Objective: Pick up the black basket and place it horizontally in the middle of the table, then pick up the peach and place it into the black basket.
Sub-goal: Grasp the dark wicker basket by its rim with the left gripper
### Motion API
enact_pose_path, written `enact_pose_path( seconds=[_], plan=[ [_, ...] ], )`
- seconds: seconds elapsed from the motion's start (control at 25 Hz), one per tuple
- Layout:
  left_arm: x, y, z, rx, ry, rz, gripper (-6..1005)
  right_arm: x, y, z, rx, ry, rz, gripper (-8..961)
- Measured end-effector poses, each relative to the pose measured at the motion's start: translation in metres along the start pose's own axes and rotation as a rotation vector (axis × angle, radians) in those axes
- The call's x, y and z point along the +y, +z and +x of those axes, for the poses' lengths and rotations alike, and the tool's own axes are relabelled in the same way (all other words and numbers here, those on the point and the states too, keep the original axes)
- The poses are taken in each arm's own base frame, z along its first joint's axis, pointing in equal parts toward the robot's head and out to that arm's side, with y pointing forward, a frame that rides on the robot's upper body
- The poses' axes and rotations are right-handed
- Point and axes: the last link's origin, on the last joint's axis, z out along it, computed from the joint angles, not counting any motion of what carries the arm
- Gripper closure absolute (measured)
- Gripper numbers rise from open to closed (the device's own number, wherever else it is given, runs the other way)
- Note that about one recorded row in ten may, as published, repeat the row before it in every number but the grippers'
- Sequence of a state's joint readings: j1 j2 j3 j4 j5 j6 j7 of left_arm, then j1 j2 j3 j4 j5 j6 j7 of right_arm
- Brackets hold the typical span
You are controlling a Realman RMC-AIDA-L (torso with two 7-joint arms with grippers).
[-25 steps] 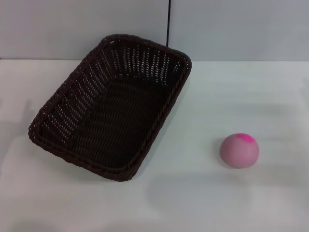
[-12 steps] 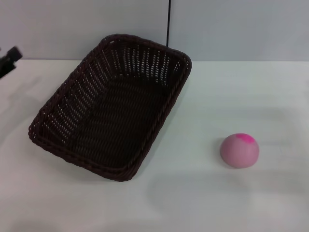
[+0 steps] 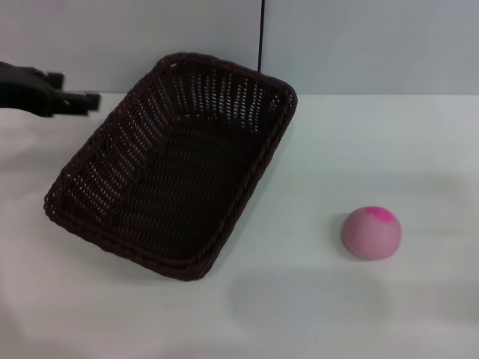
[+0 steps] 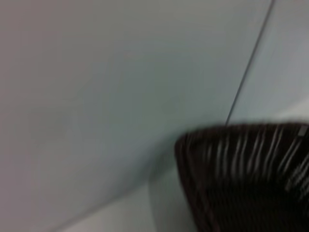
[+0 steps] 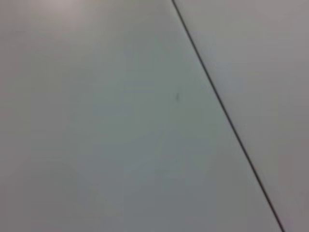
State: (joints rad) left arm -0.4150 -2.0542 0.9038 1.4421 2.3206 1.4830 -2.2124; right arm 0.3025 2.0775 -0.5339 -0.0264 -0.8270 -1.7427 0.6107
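Nearest the robot, the white tabletop lay bare along its front edge. A little farther in, on the robot's right side, the peach sat on the tabletop — a pale pink ball with its magenta patch turned upward and toward the back. It stood well apart from everything else, with open tabletop between it and the basket.

The black basket rested on the robot's left half of the tabletop, upright and open to the camera, its long axis running diagonally from the near-left corner toward the far-right one. Its far corner reached the back edge of the tabletop, where the grey wall began. Nothing lay inside it.

Farther back still, on the left, the left end effector reached in from the edge of the head view, dark and level, its tip just beside the basket's far-left rim but not touching it — its fingers were apart. The left wrist view showed one rounded corner of the basket against the wall. The right end effector was out of sight.
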Motion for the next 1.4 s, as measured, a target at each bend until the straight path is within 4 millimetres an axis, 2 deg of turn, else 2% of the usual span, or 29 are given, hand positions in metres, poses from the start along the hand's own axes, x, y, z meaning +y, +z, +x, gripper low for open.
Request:
enact_pose_path(
  seconds=[0.2, 0.4, 0.56, 1.16, 1.4],
  plan=[
    [0.018, 0.031, 0.016, -0.226, 0.089, 0.068, 230, -0.003, -0.002, -0.004, -0.012, 0.003, 0.0, 209],
    [0.02, 0.034, 0.023, -0.228, 0.074, 0.091, 233, -0.003, -0.002, -0.003, -0.008, 0.004, 0.002, 209],
    [0.018, 0.039, 0.021, -0.263, 0.058, 0.09, 235, -0.002, -0.004, -0.003, -0.009, 0.008, 0.006, 209],
    [0.029, 0.077, 0.019, -0.357, 0.055, 0.022, 244, -0.001, 0.002, 0.002, 0.012, 0.01, -0.002, 209],
    [0.032, 0.082, 0.02, -0.374, 0.074, 0.011, 248, -0.004, 0.003, 0.003, 0.025, 0.008, 0.016, 209]
  ],
)
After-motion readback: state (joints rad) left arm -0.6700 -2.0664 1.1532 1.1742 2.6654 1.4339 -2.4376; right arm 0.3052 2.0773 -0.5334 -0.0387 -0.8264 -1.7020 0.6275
